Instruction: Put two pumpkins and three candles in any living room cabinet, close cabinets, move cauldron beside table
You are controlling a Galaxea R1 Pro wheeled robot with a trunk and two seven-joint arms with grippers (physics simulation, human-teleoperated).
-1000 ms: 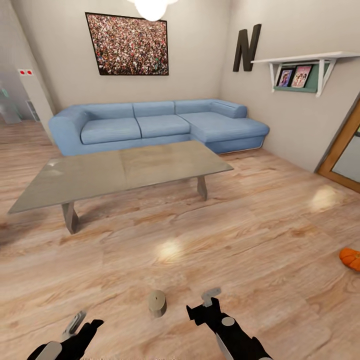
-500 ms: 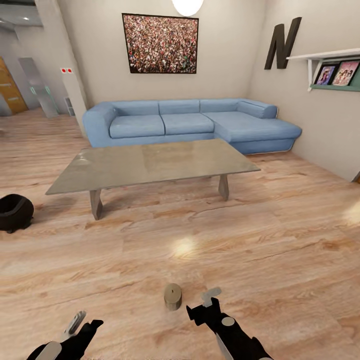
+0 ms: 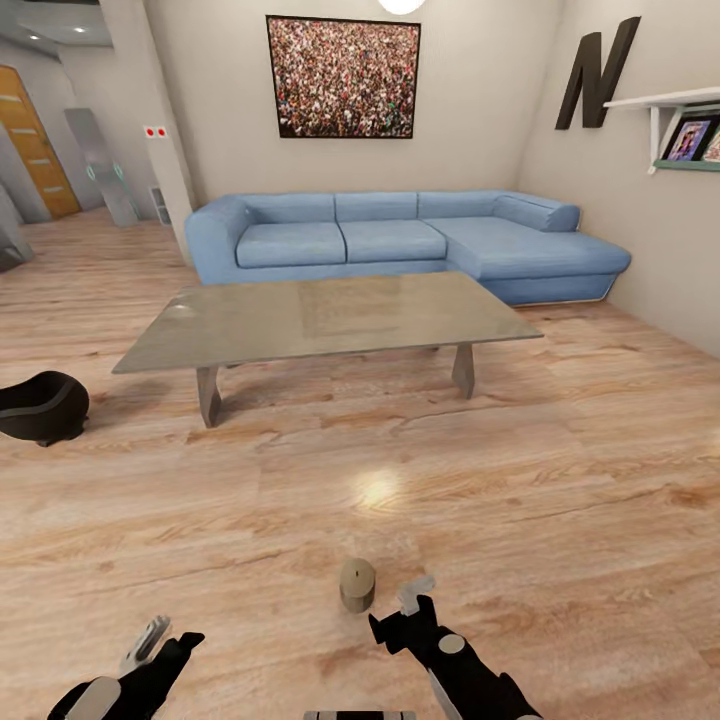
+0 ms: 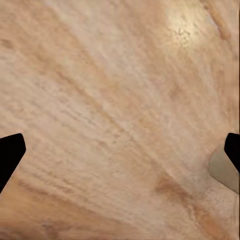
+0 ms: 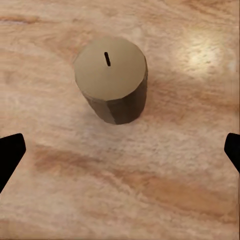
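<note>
I see the plank floor (image 3: 560, 480) running wide and bare from my arms up to the table (image 3: 330, 318), which stands across the middle of the room on two splayed legs. The blue sofa (image 3: 400, 245) lies behind it against the far wall, under a framed picture (image 3: 345, 77). The cauldron (image 3: 42, 405) sits on the floor off the table's left end, near it but apart. A doorway (image 3: 35, 140) opens at the far left.

The candle (image 3: 357, 585) stands upright on the floor just ahead of the right gripper (image 3: 400, 612), not touching it. The right wrist view shows its flat top and short wick (image 5: 107, 58), with both black fingertips spread wide at the picture's edges, empty. The left gripper (image 3: 160, 640) hangs released over bare planks; its wrist view catches the candle's edge (image 4: 222, 167) beside one fingertip.
</note>
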